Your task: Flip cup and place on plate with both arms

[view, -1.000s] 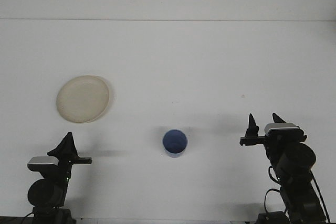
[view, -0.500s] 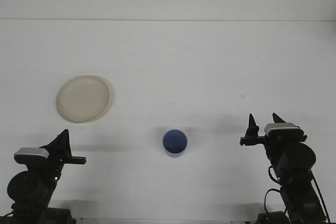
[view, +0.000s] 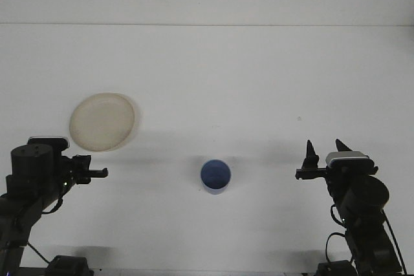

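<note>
The blue cup stands on the white table between your arms, at nine o'clock from the spread right gripper; left gripper's state unclear.

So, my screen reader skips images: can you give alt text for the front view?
A blue cup stands on a white table, a cream plate lying far to its left. The left gripper sits below the plate; the open right gripper is right of the cup.
</note>
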